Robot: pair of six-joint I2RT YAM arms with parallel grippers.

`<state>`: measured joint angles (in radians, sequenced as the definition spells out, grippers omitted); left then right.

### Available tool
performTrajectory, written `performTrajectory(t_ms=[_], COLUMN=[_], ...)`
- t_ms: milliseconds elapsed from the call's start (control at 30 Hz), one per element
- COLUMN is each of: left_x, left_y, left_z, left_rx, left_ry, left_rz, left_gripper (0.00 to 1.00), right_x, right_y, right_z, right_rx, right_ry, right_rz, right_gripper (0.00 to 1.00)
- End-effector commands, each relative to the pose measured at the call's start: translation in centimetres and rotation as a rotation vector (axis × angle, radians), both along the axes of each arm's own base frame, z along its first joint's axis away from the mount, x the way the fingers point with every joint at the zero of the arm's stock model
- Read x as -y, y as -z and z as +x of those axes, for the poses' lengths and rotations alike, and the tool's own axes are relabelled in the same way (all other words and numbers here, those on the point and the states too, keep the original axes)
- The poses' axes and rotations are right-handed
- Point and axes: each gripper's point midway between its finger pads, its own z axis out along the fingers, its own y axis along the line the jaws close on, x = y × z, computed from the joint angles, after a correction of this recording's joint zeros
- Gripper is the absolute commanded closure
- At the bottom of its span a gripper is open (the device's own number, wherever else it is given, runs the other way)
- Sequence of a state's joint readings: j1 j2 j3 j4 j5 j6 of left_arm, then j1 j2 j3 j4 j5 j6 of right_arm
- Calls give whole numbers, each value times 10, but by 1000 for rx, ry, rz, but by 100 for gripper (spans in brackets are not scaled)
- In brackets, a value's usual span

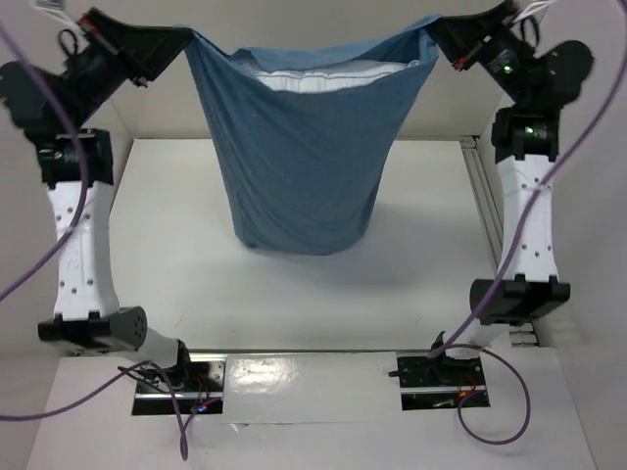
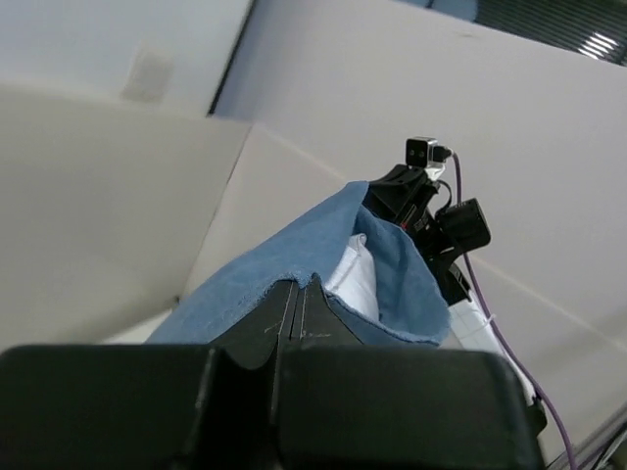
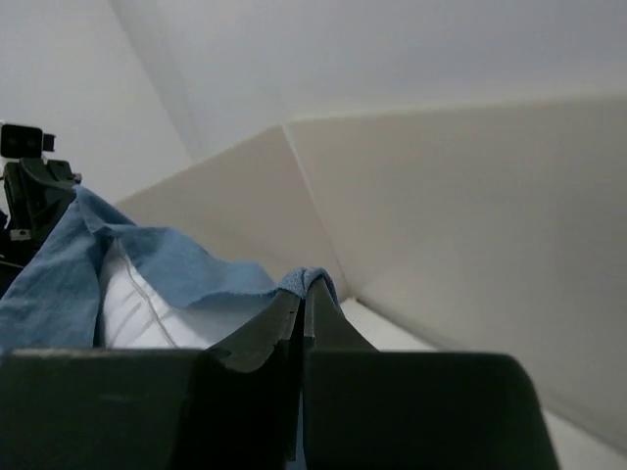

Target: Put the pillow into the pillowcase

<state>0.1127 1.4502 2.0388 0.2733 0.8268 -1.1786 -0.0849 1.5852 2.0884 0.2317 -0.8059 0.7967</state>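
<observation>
The blue pillowcase (image 1: 304, 157) hangs like a sack above the table, its mouth stretched open between both arms. Inside it sits the white pillow (image 1: 333, 76), only its top edge showing at the mouth. My left gripper (image 1: 186, 41) is shut on the mouth's left corner, my right gripper (image 1: 438, 27) on its right corner. In the left wrist view the left gripper (image 2: 300, 286) pinches the pillowcase (image 2: 294, 257) hem, with the pillow (image 2: 355, 282) just beyond. In the right wrist view the right gripper (image 3: 304, 294) clamps a fold of the pillowcase (image 3: 176, 266), with the pillow (image 3: 132, 308) to its left.
The white table (image 1: 196, 264) lies under the sack, whose bottom rests on or just above it. A metal rail (image 1: 482, 196) runs along the table's right side. Light walls enclose the back and both sides. Purple cables (image 1: 578, 137) trail from both arms.
</observation>
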Motion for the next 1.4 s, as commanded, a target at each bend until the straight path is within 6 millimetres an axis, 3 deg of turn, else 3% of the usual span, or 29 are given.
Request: performTrajectory(t_ms=[0,67,100,133,167,267,400,433,500,567,700,800,833,933,1033,1167,1200,1233,1267,1300,1333,1367], left_x=[-11,-15,-25,-31,-36,-47,-72,-85,-94,-111,-133,-131,-119,-100,-68,-45,-44,-31,-21,-16,-10,-4], left_y=[18,9,-23,-41,-55,-86,-85,-82,-80,-80,-89,-95,-101,-99,-102,-97,-94,-94,-91,-90,-88,-87], left_z=[49,48,22,7,-6,-38,-24,-11,-4,4,-10,-26,-42,-51,-80,-116,-117,-139,-153,-161,-167,-178], left_rx=[-65,-71,45,82,126,230,180,164,156,161,206,230,274,279,318,362,341,381,419,444,450,471], left_ry=[-53,-2,-27,-38,-64,-130,-147,-158,-148,-184,-232,-258,-259,-225,-170,-112,-106,-98,-74,-70,-39,-36], left_rz=[-33,-36,-27,-52,-61,-77,-125,-138,-146,-148,-164,-150,-124,-109,-77,-35,-47,-14,20,42,49,69], left_gripper=[100,100,100,100,100,100,100,100,100,100,100,100,100,100,100,100,100,95,54,33,20,4], right_x=[6,1,5,10,10,20,24,27,16,7,-2,-9,-9,-11,7,31,35,50,58,67,72,85], right_y=[50,23,4,-37,-55,-82,-72,-59,-61,-57,-45,-35,-31,-15,1,33,34,66,79,90,112,123], right_z=[64,51,42,17,-1,-26,-5,19,20,34,64,77,82,93,99,106,98,112,115,116,114,114], right_rx=[-164,-113,-56,52,103,212,170,133,153,174,166,155,146,95,44,-46,-50,-140,-167,-197,-256,-277], right_ry=[57,7,16,41,40,53,29,21,-31,-65,-105,-124,-123,-125,-89,-28,-15,10,30,51,51,81], right_rz=[10,33,30,46,57,89,141,154,171,193,249,268,268,259,241,206,196,194,188,195,188,180], right_gripper=[100,100,100,100,100,100,100,100,100,100,100,100,100,100,100,100,100,100,100,100,100,100])
